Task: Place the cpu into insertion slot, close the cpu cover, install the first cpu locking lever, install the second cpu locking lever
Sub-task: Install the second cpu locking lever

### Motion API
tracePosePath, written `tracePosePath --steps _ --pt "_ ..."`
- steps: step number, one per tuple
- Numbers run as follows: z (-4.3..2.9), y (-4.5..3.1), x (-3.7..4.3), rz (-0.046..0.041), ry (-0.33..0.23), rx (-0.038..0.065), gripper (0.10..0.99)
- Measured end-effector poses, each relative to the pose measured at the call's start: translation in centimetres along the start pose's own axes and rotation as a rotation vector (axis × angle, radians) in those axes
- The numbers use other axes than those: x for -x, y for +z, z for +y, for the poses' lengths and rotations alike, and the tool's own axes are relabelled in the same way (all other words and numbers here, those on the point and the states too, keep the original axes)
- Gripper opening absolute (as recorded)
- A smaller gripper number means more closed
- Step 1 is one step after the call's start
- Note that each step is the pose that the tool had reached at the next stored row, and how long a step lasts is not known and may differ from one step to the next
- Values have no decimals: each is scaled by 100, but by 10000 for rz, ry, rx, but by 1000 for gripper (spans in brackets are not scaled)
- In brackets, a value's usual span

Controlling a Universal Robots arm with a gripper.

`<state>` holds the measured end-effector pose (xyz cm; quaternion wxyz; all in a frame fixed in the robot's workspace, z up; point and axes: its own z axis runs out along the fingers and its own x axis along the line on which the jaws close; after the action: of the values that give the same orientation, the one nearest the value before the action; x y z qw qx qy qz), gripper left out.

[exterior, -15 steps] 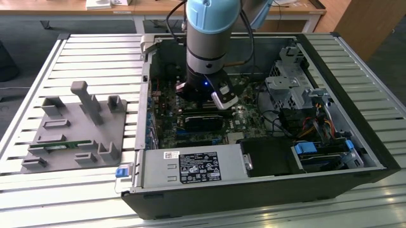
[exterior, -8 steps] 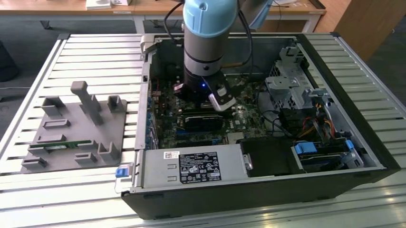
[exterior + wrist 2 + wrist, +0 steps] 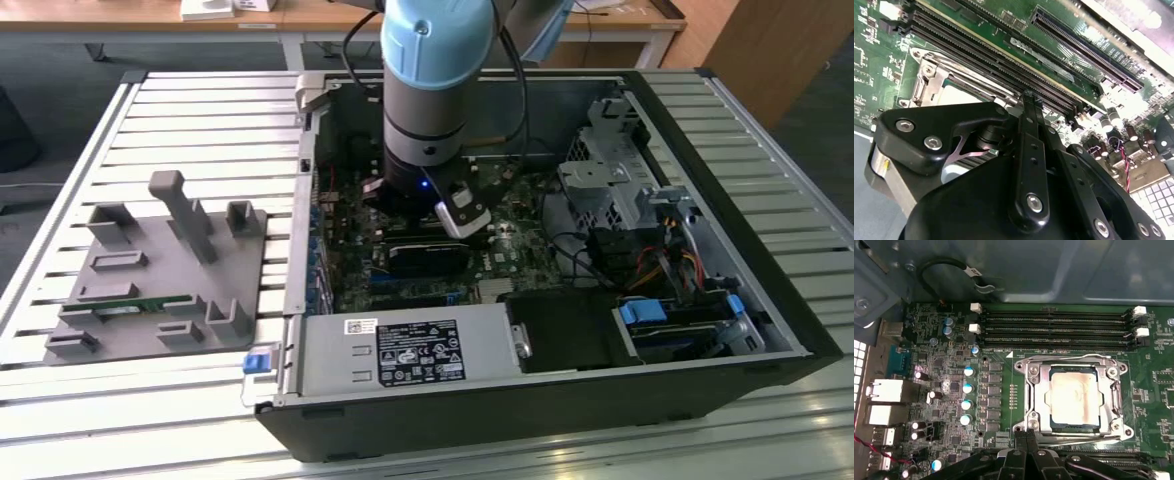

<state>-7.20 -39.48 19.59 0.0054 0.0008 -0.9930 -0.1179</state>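
end effector (image 3: 1026, 437) (fingers together) beside cpu cover (image 3: 1036, 390), over motherboard (image 3: 1074, 397).

Arm: blue-and-grey jointed arm (image 3: 424, 80) plunges straight down, wrist vertical | Gripper: black metal two-finger gripper (image 3: 1026, 436) low; slim black fingers (image 3: 1030, 131) pressed together, tips meeting, nothing between them

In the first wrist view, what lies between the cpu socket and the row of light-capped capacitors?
In the first wrist view, between the cpu, seated under the cpu cover, and the capacitors, stand two columns of small grey square components on the green board.
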Motion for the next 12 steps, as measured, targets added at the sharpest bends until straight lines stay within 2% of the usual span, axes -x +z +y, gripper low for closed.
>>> tracePosePath --steps 7,12 --pt "-6 22 -23 2 -2 184 106" --pt "7 -30 -24 0 -2 208 106"
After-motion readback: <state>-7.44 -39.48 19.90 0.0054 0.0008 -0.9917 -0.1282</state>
